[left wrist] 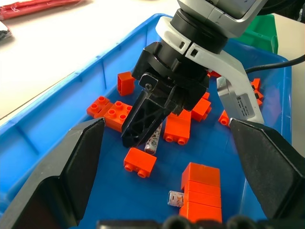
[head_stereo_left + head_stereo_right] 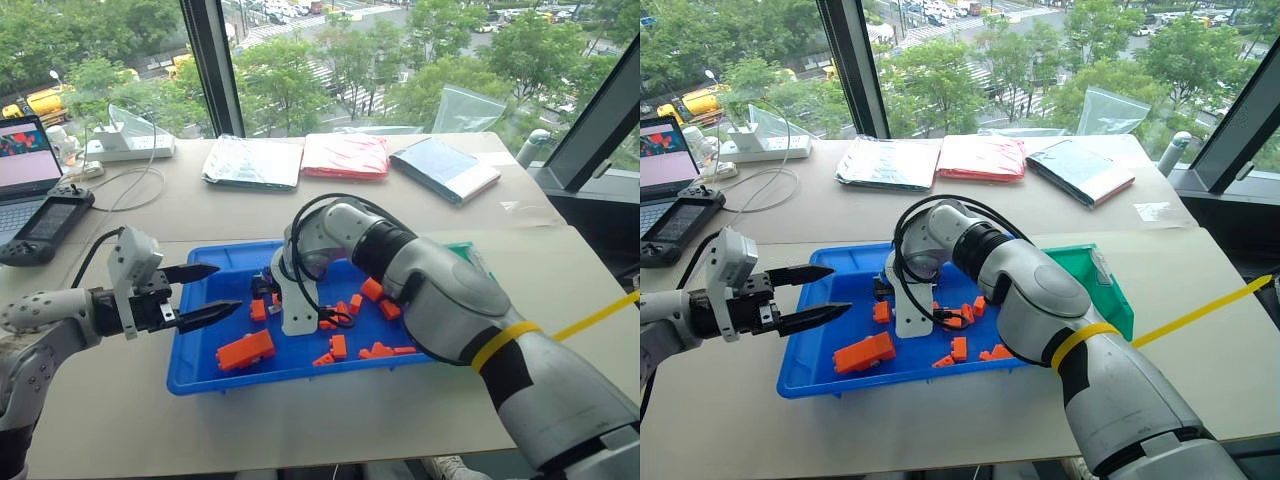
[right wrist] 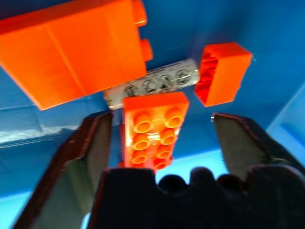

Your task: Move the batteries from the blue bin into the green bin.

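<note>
From my head, my right gripper reaches into the blue bin on a beige table by windows; the green bin sits alongside. My left gripper hovers released. Left wrist: two silvery batteries among orange bricks. Right wrist: fingers apart, empty, above one.

Head views look down; wrist views sit close, perhaps sharing the blue bin.

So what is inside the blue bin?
Inside the blue bin lie orange bricks and two batteries. The right end effector and bricks cover some floor; more may hide there.
</note>
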### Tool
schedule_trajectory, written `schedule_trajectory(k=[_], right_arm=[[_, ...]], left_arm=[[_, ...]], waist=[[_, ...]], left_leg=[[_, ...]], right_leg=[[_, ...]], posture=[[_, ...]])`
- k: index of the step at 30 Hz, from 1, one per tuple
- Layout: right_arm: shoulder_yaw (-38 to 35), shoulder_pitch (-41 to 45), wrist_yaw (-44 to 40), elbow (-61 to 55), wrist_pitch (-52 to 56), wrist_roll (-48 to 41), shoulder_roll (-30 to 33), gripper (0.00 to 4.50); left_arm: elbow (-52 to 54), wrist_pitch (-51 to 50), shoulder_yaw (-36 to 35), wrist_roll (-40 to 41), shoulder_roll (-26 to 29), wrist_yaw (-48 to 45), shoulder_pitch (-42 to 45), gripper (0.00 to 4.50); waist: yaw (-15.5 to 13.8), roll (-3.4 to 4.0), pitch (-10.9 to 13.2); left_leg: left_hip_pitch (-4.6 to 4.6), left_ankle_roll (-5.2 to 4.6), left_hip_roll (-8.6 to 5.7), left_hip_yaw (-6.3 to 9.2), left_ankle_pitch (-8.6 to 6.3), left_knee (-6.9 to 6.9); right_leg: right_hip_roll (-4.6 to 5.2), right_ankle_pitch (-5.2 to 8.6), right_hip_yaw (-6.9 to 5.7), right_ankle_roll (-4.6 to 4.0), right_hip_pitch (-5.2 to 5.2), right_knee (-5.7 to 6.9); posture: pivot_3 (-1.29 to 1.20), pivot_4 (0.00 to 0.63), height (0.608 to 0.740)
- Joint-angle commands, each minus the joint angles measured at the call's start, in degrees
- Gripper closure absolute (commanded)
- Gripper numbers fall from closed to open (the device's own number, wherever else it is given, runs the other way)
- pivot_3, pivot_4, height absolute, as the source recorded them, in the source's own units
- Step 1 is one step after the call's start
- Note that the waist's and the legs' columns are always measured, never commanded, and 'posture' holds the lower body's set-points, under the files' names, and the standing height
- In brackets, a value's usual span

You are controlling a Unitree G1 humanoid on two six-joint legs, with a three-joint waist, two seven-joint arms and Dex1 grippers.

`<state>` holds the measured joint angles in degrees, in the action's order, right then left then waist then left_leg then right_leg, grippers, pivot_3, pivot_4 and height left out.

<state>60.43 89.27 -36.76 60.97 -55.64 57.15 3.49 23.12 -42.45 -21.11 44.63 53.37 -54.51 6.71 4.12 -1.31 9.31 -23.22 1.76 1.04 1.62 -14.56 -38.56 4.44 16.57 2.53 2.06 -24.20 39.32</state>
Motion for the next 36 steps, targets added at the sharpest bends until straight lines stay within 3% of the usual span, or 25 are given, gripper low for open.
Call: schedule_trajectory(k=[1, 4, 9, 18, 22, 25, 29, 32, 34, 36], right_arm=[[-0.54, 0.66, 0.98, 0.08, -0.02, 0.34, -0.70, 2.33], [-0.93, 0.49, 0.98, 0.40, 0.21, 0.22, -0.74, 3.15], [-2.17, 0.11, 0.36, 0.46, 0.45, -1.02, 0.00, 3.17], [-18.58, 0.33, -10.51, 0.01, 9.29, -17.49, 9.75, 3.17], [-25.62, -8.52, -24.18, -13.02, 16.06, -29.65, 16.86, 3.17], [-28.78, -19.76, -33.81, -31.90, 27.24, -37.13, 22.99, 3.17], [-32.63, -35.62, -39.87, -56.43, 47.49, -42.29, 28.67, 3.17], [-33.58, -38.77, -39.84, -63.28, 56.74, -40.66, 29.09, 3.17], [-33.63, -38.82, -39.45, -65.04, 60.73, -39.53, 29.11, 2.16], [-33.61, -38.62, -39.48, -66.40, 62.91, -39.46, 29.32, 1.62]], left_arm=[[1.35, 0.26, -1.13, 0.91, 0.26, 0.16, 0.54, 0.00], [0.78, 0.43, -0.65, 0.89, 0.30, 0.10, 1.20, 0.00], [-0.20, 0.57, 0.37, 0.53, 0.47, -0.32, 2.64, 0.00], [-2.44, 1.33, 2.73, -0.29, 0.11, -0.92, 5.63, 0.00], [-3.65, 1.51, 3.78, -0.69, 0.37, -1.86, 7.17, 0.00], [-4.28, 1.75, 3.95, -1.14, 0.44, -2.40, 7.40, 0.00], [-5.09, 1.72, 4.98, -1.78, 0.29, -2.91, 8.44, 0.00], [-5.48, 1.84, 5.32, -2.02, 0.16, -3.09, 8.84, 0.00], [-5.61, 1.82, 5.59, -1.97, 0.14, -3.12, 9.19, 0.00], [-5.74, 1.86, 5.71, -1.94, 0.23, -3.30, 9.35, 0.00]], waist=[[0.06, 0.00, 0.00], [0.08, 0.00, 0.00], [0.01, 0.00, 0.00], [-0.25, -0.02, 0.01], [-0.23, -0.04, 0.00], [-0.14, -0.04, 0.00], [-0.30, -0.03, 0.00], [-0.03, -0.02, 0.01], [-0.08, -0.02, 0.01], [-0.40, -0.02, 0.01]], left_leg=[[0.00, 0.01, 0.01, 0.00, 0.00, 0.00], [0.00, 0.01, 0.01, 0.00, 0.01, 0.04], [-0.01, 0.02, 0.00, 0.02, 0.01, 0.08], [-0.08, 0.05, -0.03, 0.05, 0.03, 0.05], [-0.07, 0.02, -0.05, 0.01, 0.02, 0.03], [-0.10, -0.02, -0.03, 0.01, -0.01, 0.02], [-0.24, -0.16, -0.02, 0.13, -0.09, -0.06], [-0.26, -0.26, -0.03, 0.11, -0.14, -0.19], [-0.16, -0.25, -0.03, 0.00, -0.13, -0.27], [-0.07, -0.23, -0.04, 0.00, -0.12, -0.31]], right_leg=[[-0.01, 0.00, 0.00, -0.01, -0.01, 0.02], [-0.01, 0.00, 0.01, -0.01, -0.04, 0.04], [0.00, 0.00, 0.00, -0.01, -0.03, 0.02], [0.01, -0.01, -0.03, -0.02, 0.04, -0.05], [0.02, -0.01, -0.08, -0.01, 0.14, -0.09], [0.02, -0.01, -0.06, -0.01, 0.11, -0.10], [0.02, -0.01, -0.05, -0.01, 0.02, -0.09], [0.02, -0.01, 0.01, -0.02, 0.01, -0.10], [0.01, -0.01, 0.08, -0.02, 0.04, -0.07], [0.01, -0.01, 0.07, -0.02, 0.08, -0.20]], posture=[[0.00, 0.150, 0.740], [0.00, 0.150, 0.740], [0.00, 0.150, 0.740], [0.00, 0.150, 0.740], [0.00, 0.150, 0.740], [0.00, 0.150, 0.740], [0.00, 0.150, 0.740], [0.00, 0.150, 0.740], [0.00, 0.150, 0.740], [0.00, 0.150, 0.740]])
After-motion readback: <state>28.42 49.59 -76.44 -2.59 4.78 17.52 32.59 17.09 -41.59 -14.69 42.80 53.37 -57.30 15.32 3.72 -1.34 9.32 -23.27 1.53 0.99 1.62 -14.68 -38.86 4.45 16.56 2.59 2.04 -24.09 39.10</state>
